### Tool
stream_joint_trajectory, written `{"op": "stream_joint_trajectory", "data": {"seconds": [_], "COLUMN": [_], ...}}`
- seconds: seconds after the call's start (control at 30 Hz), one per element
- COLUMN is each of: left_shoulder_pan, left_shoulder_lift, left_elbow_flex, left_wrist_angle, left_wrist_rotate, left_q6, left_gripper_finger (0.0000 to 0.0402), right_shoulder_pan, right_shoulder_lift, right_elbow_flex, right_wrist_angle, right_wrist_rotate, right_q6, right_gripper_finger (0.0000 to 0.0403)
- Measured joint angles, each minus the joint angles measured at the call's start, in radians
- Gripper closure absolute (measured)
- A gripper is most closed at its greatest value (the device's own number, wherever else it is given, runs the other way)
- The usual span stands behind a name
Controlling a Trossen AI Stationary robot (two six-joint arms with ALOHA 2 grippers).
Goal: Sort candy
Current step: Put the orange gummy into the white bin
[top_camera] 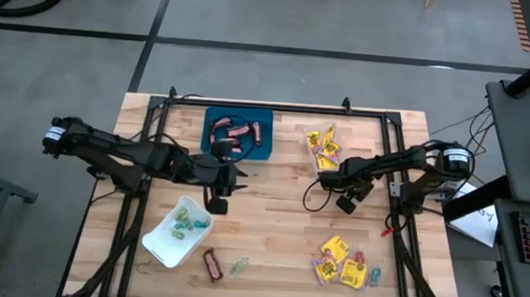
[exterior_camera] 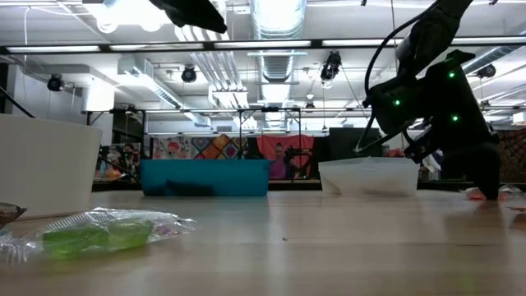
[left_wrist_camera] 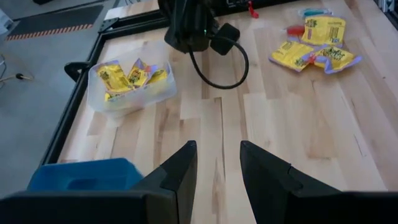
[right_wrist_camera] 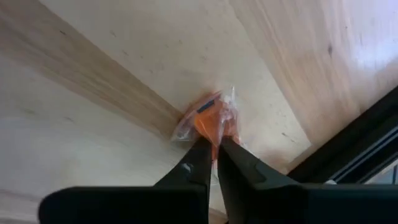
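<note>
Over on the left, the white tray point(top_camera: 167, 243) near the front edge of the worktop point(top_camera: 269, 224) already carries the pastel sweets point(top_camera: 188, 222), so that is evidently their bin, with a stray brown-red bar point(top_camera: 212, 264) and a green sweet point(top_camera: 239, 266) lying loose just beside it, not yet sorted. Above that, the left claw point(top_camera: 217, 199) hangs over bare wood mid-worktop, its fingers point(left_wrist_camera: 180, 171) parted with nothing between them; it looks to be moving in to meet the other arm. Behind it the blue tray point(top_camera: 263, 128) at the back holds the brown-red mini bars point(top_camera: 232, 135), and next along, the clear tray point(left_wrist_camera: 106, 102) holds yellow packets point(left_wrist_camera: 132, 75), so each kind has its own home. Moving right, a loose heap of yellow packets and small sweets point(top_camera: 343, 264) waits near the front right. Now the action: the right claw point(right_wrist_camera: 211, 149) is down near the right-hand frame rail point(right_wrist_camera: 354, 149), fingers pinched tight on the twisted wrapper end of a small orange sweet point(right_wrist_camera: 208, 121), which lies on the wood. Gripping the crinkled wrapper rather than the body seems sensible, since that gives the thin fingertips something to bite. My read: this piece belongs in the white tray, clear across the worktop.
</note>
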Motion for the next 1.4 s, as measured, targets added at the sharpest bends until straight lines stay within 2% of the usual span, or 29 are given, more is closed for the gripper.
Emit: {"op": "stream_joint_trajectory", "data": {"seconds": [0.2,0.37,0.63,0.83,1.1,1.2,1.4], "left_shoulder_pan": [0.0,0.0,0.0,0.001,0.002,0.002,0.002], "left_shoulder_lift": [0.011,0.011,0.012,0.012,0.027,0.077,0.258], "left_elbow_flex": [-0.086,-0.158,-0.32,-0.43,-0.479,-0.481,-0.427], "left_wrist_angle": [0.115,0.235,0.558,0.812,0.97,1.046,1.176], "left_wrist_rotate": [0.058,0.144,0.167,0.167,0.167,0.175,0.199], "left_q6": [0.0,0.003,0.008,0.027,0.046,0.049,0.062], "left_gripper_finger": [0.0295,0.0295,0.0295,0.0295,0.0294,0.0285,0.0253], "right_shoulder_pan": [0.033,0.086,0.175,0.212,0.219,0.219,0.219], "right_shoulder_lift": [-0.126,-0.266,-0.418,-0.402,-0.305,-0.263,-0.199], "right_elbow_flex": [-0.002,-0.002,-0.016,-0.018,-0.018,-0.018,-0.018], "right_wrist_angle": [0.018,0.067,0.431,0.706,0.959,1.056,1.207], "right_wrist_rotate": [-0.095,-0.115,-0.112,-0.113,-0.133,-0.161,-0.258], "right_q6": [0.012,0.043,0.01,-0.069,-0.178,-0.213,-0.259], "right_gripper_finger": [0.0394,0.0394,0.0394,0.0394,0.0394,0.0394,0.0394]}}
